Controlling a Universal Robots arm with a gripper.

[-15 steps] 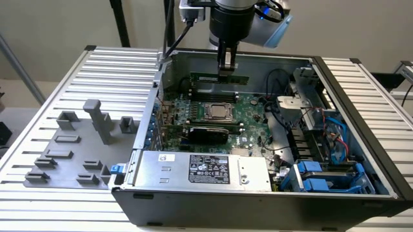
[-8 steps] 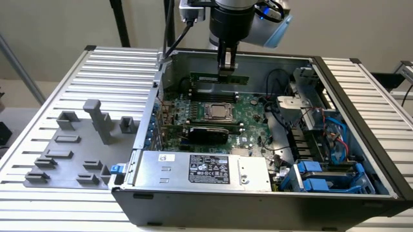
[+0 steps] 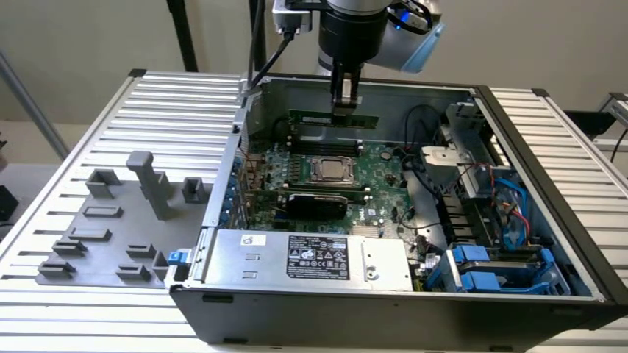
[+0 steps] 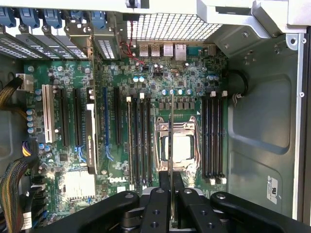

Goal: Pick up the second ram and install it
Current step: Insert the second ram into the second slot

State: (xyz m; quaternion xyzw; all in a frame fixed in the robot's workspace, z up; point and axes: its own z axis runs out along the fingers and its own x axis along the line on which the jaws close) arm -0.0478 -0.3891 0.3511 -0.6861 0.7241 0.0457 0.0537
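Black steel is nearest you: the front wall of the open case (image 3: 393,316), which sits on a slatted metal table (image 3: 88,323). Just behind that wall lies the silver power supply (image 3: 309,257), its label facing up. On the exterior view's right of it are the blue drive cages (image 3: 486,268). On the exterior view's left, outside the case, a grey holder tray (image 3: 98,254) rests on the table, with a tall post (image 3: 147,184) standing upright among its low blocks.

Farther in you have the green board (image 3: 378,176), lying flat on the floor of the case, with the CPU socket (image 3: 334,170) near its middle.

Beyond that, look at your gripper (image 3: 343,109). Its fingers are pressed together on the ram (image 3: 309,116), pinching the stick at about the middle of its length. The ram is level, long edge down, and hangs over the far part of the board, well apart from the holder tray. In the wrist view the ram (image 4: 172,131) is edge-on, a thin line running out from the black fingers (image 4: 158,204) across the CPU socket (image 4: 182,148). There are black slots (image 4: 138,141) on one side of it and more slots (image 4: 212,136) on the other. You cannot tell from either view how near its lower edge is to the board.

Farthest back, the arm (image 3: 354,26) stands upright above the gripper.
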